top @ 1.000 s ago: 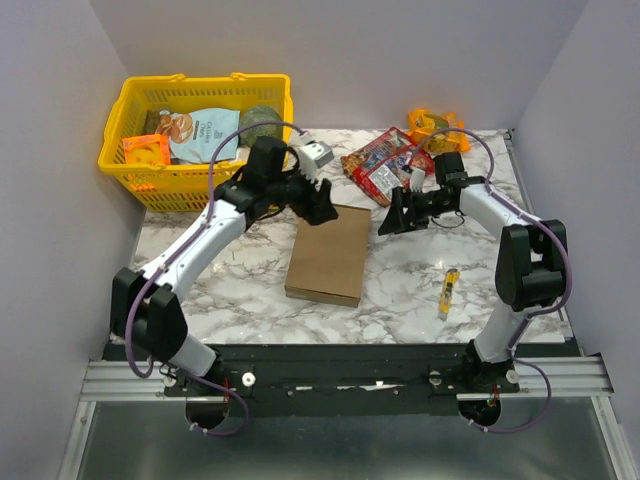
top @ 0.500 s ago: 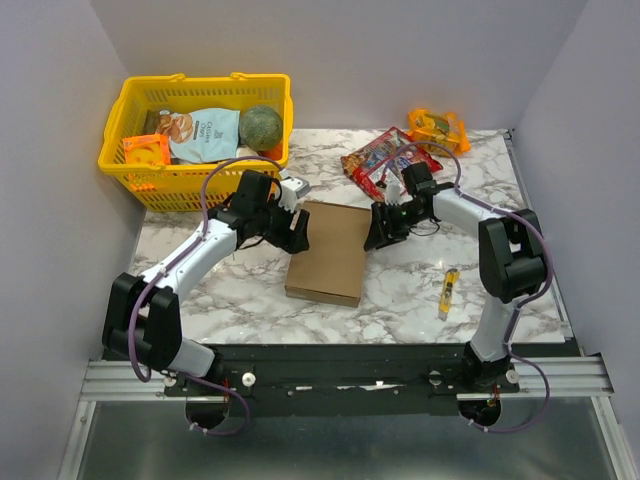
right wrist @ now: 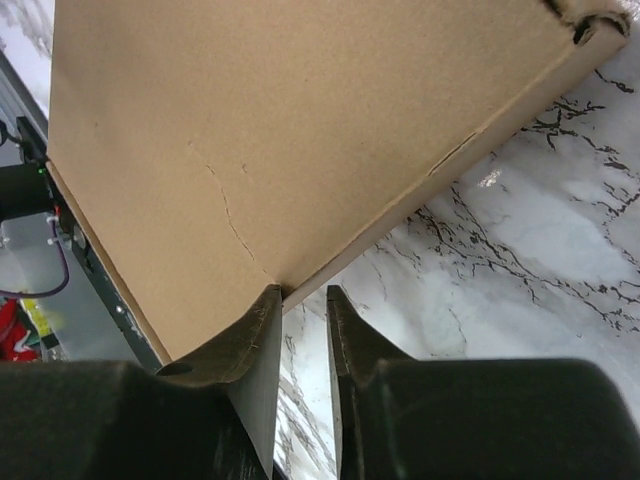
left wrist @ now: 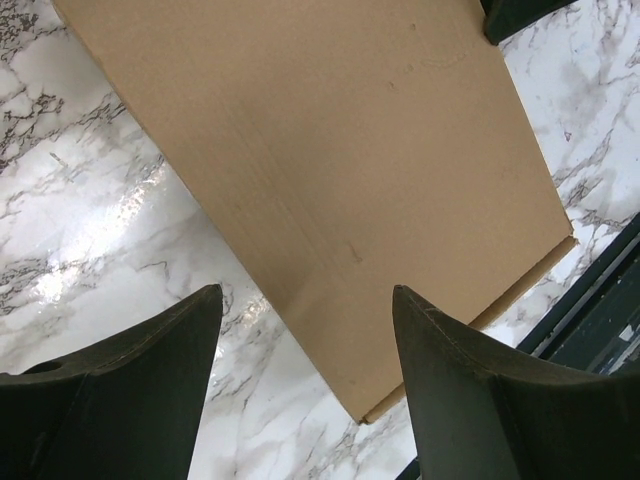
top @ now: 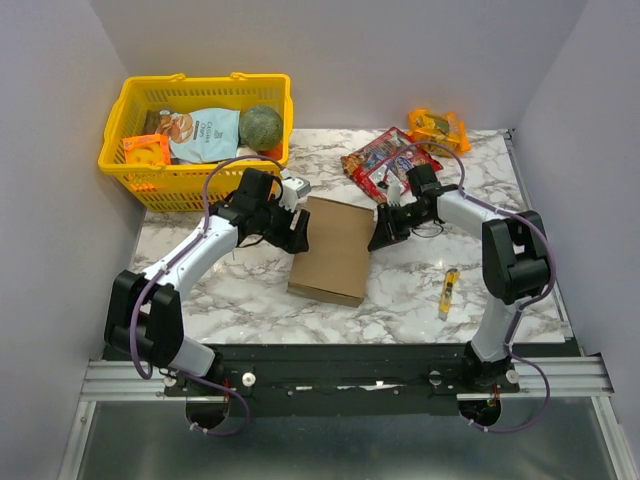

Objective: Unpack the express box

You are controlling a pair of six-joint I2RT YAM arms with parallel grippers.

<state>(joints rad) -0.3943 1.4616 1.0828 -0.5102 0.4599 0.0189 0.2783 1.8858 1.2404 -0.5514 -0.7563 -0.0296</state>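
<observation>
The express box (top: pixel 330 250) lies flat and closed in the middle of the marble table, a plain brown cardboard mailer. My left gripper (top: pixel 297 235) hangs at its left edge, open; in the left wrist view the left gripper (left wrist: pixel 305 290) has wide-apart fingers that straddle the box (left wrist: pixel 330 150) edge and the marble without touching. My right gripper (top: pixel 377 240) sits at the box's right edge. In the right wrist view the right gripper (right wrist: pixel 303 290) has its jaws drawn almost together, the box (right wrist: pixel 250 130) edge running in between the tips.
A yellow basket (top: pixel 200 82) with packets and a green ball stands at the back left. Red snack bags (top: pixel 378 160) and an orange packet (top: pixel 437 127) lie behind the right gripper. A small yellow box cutter lies right of the box.
The right gripper moved left to the box's right edge and closed from wide open. The left gripper came down from the far corner to the box's left edge, staying open.
</observation>
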